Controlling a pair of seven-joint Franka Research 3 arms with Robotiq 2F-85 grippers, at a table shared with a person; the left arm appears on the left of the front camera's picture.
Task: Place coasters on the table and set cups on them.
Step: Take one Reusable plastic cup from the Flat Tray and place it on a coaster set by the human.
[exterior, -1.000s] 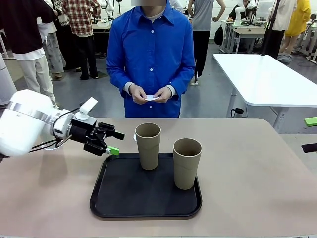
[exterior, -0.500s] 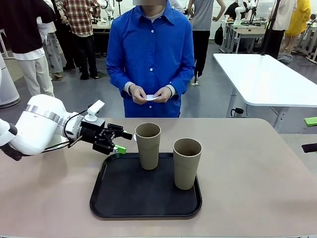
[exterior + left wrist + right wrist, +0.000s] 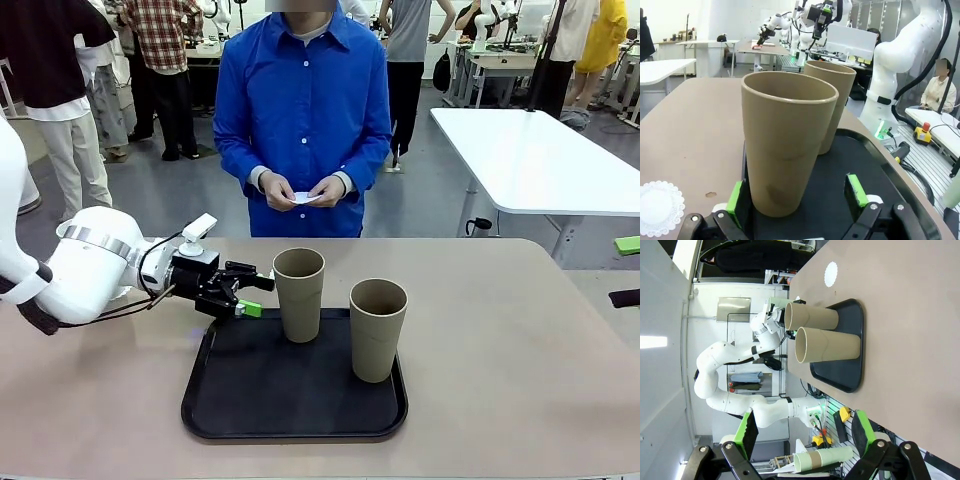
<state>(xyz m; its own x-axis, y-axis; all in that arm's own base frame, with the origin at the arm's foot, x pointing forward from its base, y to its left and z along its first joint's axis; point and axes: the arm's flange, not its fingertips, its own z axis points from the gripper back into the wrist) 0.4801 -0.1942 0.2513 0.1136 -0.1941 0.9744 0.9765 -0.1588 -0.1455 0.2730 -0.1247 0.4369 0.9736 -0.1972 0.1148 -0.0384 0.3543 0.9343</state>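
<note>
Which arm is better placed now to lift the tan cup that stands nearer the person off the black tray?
Left. The left arm reaches low over the tray edge, and its open jaws flank that cup in its wrist view. The right jaws, open too, are far from both cups.

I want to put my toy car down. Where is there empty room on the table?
The table is bare right of the black tray, out to its right edge, and along the near edge before the tray. Crowded: the tray's back half with two tan cups, the left pincer open around one, a coaster on the table nearby.
</note>
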